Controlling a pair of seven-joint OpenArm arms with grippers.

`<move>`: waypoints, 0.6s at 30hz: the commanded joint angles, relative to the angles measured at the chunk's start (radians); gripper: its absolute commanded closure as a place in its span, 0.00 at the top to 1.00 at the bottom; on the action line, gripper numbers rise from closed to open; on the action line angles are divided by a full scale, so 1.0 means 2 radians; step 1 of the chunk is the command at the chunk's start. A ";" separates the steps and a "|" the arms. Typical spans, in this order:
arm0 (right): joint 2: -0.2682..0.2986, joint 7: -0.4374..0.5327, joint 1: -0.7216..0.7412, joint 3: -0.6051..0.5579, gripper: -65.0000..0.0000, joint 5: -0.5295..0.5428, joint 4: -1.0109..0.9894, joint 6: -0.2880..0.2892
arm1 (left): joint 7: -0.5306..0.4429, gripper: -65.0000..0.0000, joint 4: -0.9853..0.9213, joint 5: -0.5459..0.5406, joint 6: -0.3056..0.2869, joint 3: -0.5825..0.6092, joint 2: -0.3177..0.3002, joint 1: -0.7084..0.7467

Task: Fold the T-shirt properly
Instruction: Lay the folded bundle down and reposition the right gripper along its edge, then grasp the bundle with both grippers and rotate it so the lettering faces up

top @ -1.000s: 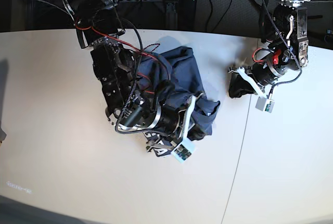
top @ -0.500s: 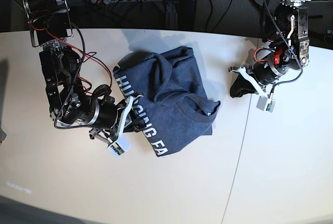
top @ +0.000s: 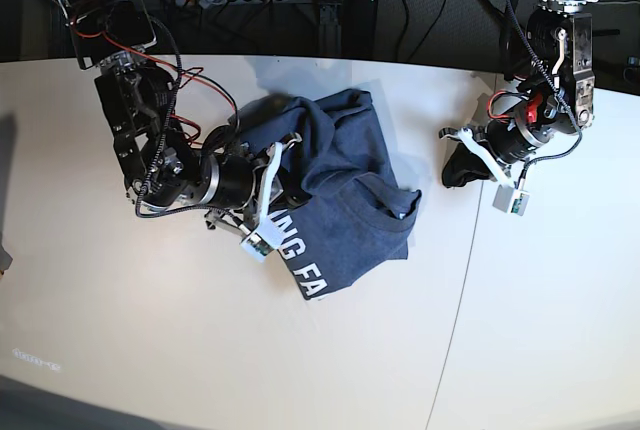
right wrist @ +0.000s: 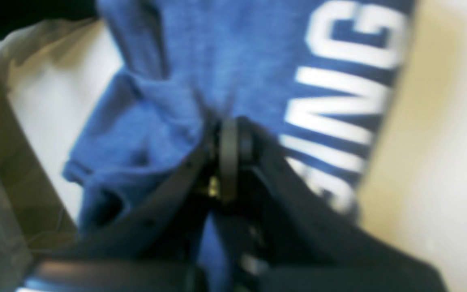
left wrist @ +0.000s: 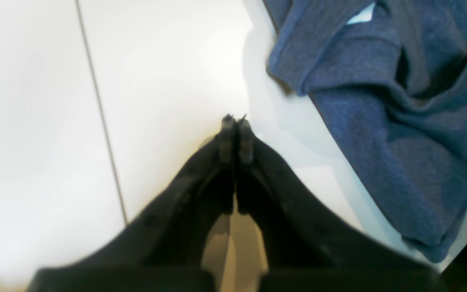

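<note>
Looking down, you see the T-shirt (top: pixel 335 195) bunched in a rough fold near the middle of the white table (top: pixel 120 330).

Your right gripper (right wrist: pixel 227 121) is pinched closed over the shirt's lettered side, though blur hides whether cloth is caught between its tips. Your left gripper (left wrist: pixel 235 121) is closed on nothing, low over bare table just beside the shirt's edge.
</note>
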 commanded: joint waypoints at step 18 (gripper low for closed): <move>-0.066 0.062 -0.001 -0.092 0.00 -0.041 0.008 0.030 | -0.007 0.00 0.008 -0.008 -0.009 -0.003 -0.008 -0.004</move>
